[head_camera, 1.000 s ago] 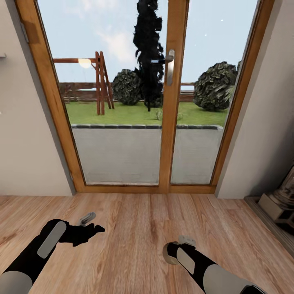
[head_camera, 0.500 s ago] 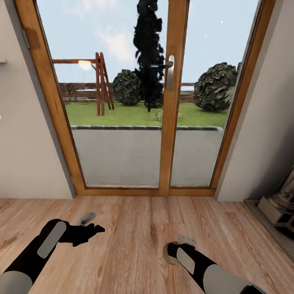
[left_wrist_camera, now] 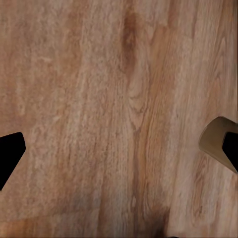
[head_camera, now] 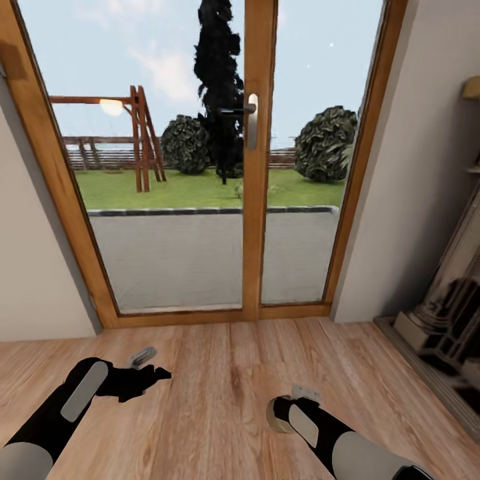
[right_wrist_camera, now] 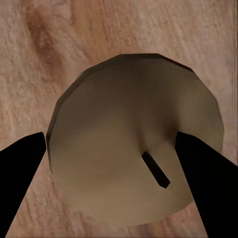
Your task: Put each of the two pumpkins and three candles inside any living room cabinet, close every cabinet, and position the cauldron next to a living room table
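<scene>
Pale beige wax filled the space between the right gripper's [right_wrist_camera: 116,158] two dark fingers: a candle [right_wrist_camera: 136,141], seen end-on in the right wrist view, its round top turned toward the camera and a short dark wick [right_wrist_camera: 156,171] standing off-centre on it. The fingers sat against opposite sides of its body, so the right claw was clenched on the candle. In the head view the same candle [head_camera: 274,413] showed as a stubby drum at the tip of the right gripper [head_camera: 283,408], carried above the wooden floor [head_camera: 227,373].

The left gripper [head_camera: 148,375] was held out over bare planks with nothing between its fingers, which stood spread wide in the left wrist view; it was released and free. Off beyond one of its fingers in that view lay the pale edge of the candle [left_wrist_camera: 218,144] in the other claw.

Ahead of both claws stood a glazed wooden door [head_camera: 257,167] onto a garden, and well off beyond the right claw a pale stone fireplace surround [head_camera: 450,300] stood against the wall. No cabinet was to be seen from here.

As for handling, the candle looked light, stiff and smooth, so likely a little slippery; being about as wide as the claw, it left little margin. The sound hold would be across the middle of its curved side, as here, kept firm while the robot travelled, with the wick end left untouched.
</scene>
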